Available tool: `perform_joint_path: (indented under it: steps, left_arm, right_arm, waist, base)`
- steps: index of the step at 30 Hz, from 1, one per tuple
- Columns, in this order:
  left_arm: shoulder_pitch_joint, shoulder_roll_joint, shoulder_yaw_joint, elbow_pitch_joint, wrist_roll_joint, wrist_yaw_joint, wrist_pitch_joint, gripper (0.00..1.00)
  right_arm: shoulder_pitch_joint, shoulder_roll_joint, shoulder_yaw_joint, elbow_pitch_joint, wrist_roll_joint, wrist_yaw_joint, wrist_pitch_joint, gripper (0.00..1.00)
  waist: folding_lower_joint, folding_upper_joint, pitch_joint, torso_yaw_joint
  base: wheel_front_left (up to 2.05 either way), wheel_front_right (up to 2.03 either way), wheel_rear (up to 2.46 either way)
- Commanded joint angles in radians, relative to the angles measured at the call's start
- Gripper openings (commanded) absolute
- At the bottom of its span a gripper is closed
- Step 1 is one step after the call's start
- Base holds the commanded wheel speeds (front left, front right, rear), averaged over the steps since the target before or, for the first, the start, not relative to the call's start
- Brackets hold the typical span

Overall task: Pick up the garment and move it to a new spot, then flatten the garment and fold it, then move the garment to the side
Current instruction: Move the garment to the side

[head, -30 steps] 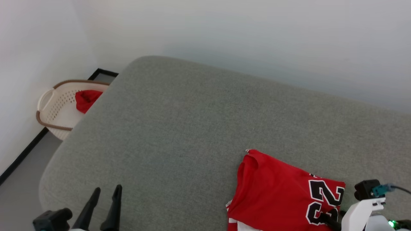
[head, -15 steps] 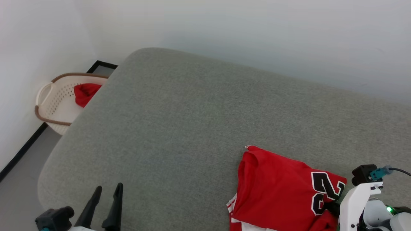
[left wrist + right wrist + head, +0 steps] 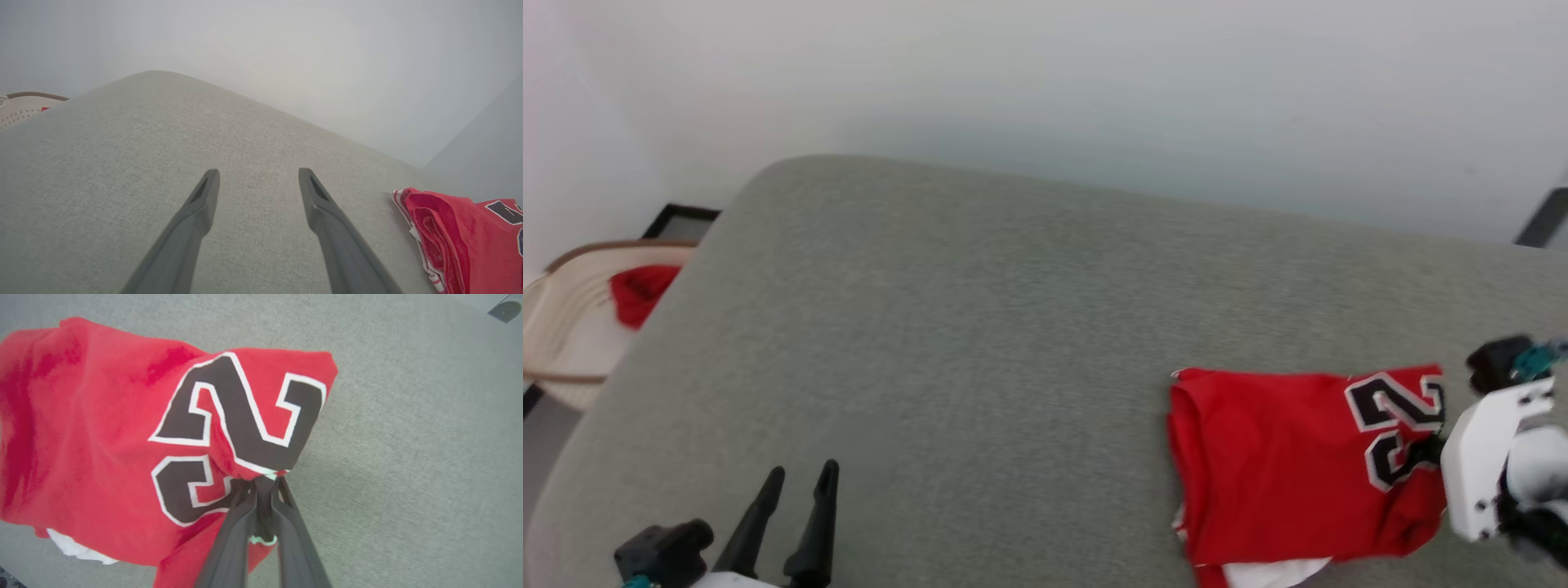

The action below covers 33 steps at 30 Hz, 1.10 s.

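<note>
The garment (image 3: 1282, 457), a red jersey with a black white-outlined "23", lies folded on the grey cushioned surface (image 3: 980, 327) at the lower right. Its white sleeve peeks out at the bottom. My right gripper (image 3: 263, 482) is shut on the garment (image 3: 102, 428), pinching its edge beside the numerals and lifting that edge. In the head view the right gripper (image 3: 1431, 447) meets the cloth at the garment's right side. My left gripper (image 3: 799, 475) stands open over bare cushion at the lower left, with nothing between its fingers (image 3: 204, 196). The garment (image 3: 461, 241) lies to its right.
A pale basket (image 3: 560, 322) holding a small red cloth (image 3: 637, 292) stands on the floor past the surface's left edge. A light wall runs behind. A dark object (image 3: 1542, 219) shows at the far right edge.
My right gripper has shut on the garment's edge and raised it, bunching the cloth. The head camera has swung right, shifting the basket toward the left edge. The left gripper has shifted sideways, still open.
</note>
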<state>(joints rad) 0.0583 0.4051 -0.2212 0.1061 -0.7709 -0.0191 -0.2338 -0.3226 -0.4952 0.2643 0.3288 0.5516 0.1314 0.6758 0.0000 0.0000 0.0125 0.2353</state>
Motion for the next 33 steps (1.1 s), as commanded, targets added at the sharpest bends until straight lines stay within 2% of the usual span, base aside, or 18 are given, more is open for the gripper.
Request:
perform_joint_path:
  steps: [1,10,17,24,33]
  left_arm:
    - [-0.017,-0.004,-0.002,-0.001,0.008,-0.006,-0.004,1.0]
    - [-0.075,-0.011,-0.018,0.013,0.025,-0.023,-0.01,1.0]
    - [-0.136,-0.01,-0.024,0.023,0.039,-0.038,-0.015,1.0]
    - [-0.195,-0.005,-0.027,0.029,0.054,-0.051,-0.018,1.0]
    - [-0.258,0.0,-0.043,0.04,0.065,-0.06,-0.014,1.0]
  right_arm:
    - [-0.031,-0.027,0.005,-0.008,-0.007,-0.001,0.006,0.0]
    - [-0.153,-0.162,0.064,-0.038,-0.022,-0.001,0.028,0.0]
    - [-0.259,-0.263,0.104,-0.018,-0.03,-0.001,-0.027,0.0]
    - [-0.362,-0.348,0.15,0.049,-0.06,-0.001,-0.111,0.0]
    - [-0.45,-0.395,0.189,0.168,-0.122,-0.001,-0.221,0.0]
  waist:
    - [0.0,0.0,0.002,-0.078]
    - [0.0,0.0,0.056,-0.207]
    - [0.0,0.0,0.126,-0.282]
    - [0.0,0.0,0.2,-0.333]
    - [0.0,0.0,0.268,-0.356]
  base:
    - [0.0,0.0,0.0]
    - [0.0,0.0,0.0]
    - [0.0,0.0,0.0]
    - [0.0,0.0,0.0]
    - [0.0,0.0,0.0]
